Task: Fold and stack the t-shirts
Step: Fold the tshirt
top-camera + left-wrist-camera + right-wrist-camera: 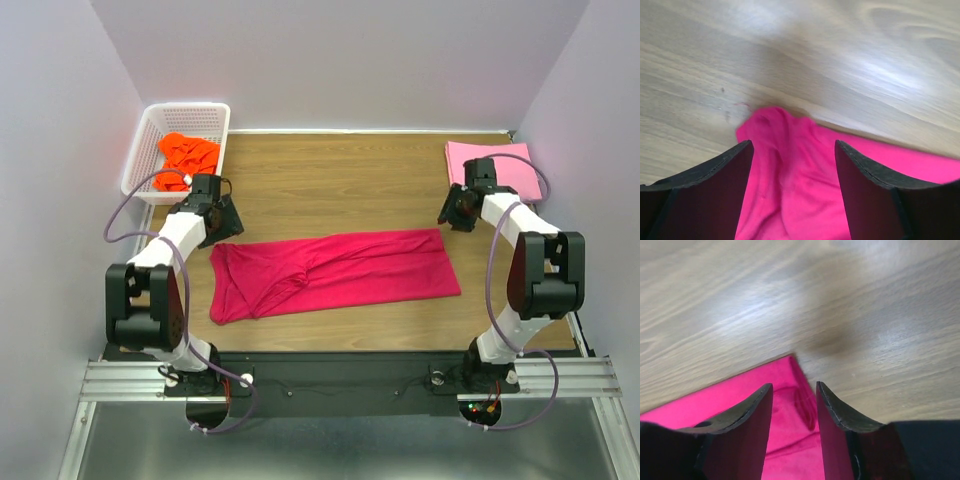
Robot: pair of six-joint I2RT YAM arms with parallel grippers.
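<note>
Crimson t-shirt (340,270) lies mid-table as a long strip, left end bunched, right end square. You've got bare table (340,185) all along its far side and a narrower band on the near side.

Left gripper (222,230) sits over the strip's far-left corner, jaws spread wide with nothing in them. Its wrist view shows the cloth corner (772,120) between the fingers.

Right gripper (458,215) is over the far-right corner, jaws part open, nothing pinched that I can see.

Can't tell fingertip-to-cloth contact on either side: the wrist views are blurred and the fingers cover the nearer cloth.

Pink t-shirt (510,165) is folded in the far-right corner, right behind the right wrist and partly covered by it. Orange t-shirt (188,155) is crumpled in the white basket (185,112) at far left, close behind the left gripper. Side walls (60,120) run close along both table edges.
</note>
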